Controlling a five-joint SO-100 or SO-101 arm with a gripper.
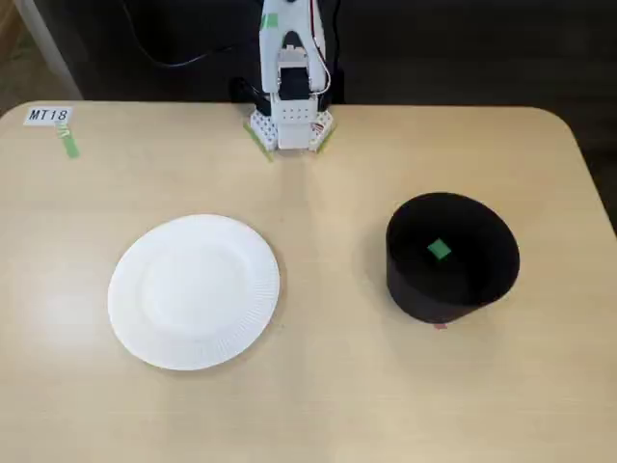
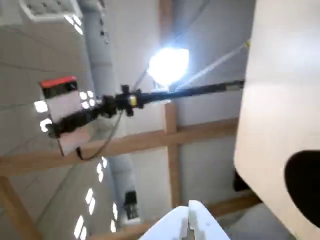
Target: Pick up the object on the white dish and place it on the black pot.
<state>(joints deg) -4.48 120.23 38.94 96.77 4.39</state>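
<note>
Fixed view: a tiny bright green cube (image 1: 439,250) rests inside the matte black cylindrical pot (image 1: 451,258), right of the round white ribbed paper plate (image 1: 194,290) on the beige surface (image 1: 328,386). Wrist view: the white tool (image 2: 190,225), fingers apparently together, points toward a ceiling lamp (image 2: 168,65).

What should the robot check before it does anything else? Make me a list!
1. Green cube is in the black pot: ok, it sits inside, near the middle.
2. White dish is empty: ok, nothing lies on it.
3. Pot stands upright on the table: ok.
4. Arm is clear of the dish and pot: ok, it is folded back at the far edge of the table.
5. Jaws hold nothing: ok, in the wrist view the gripper tips meet with nothing between them.
6. Path over the table is free: cannot tell from the wrist view, which looks up at the ceiling.
</note>
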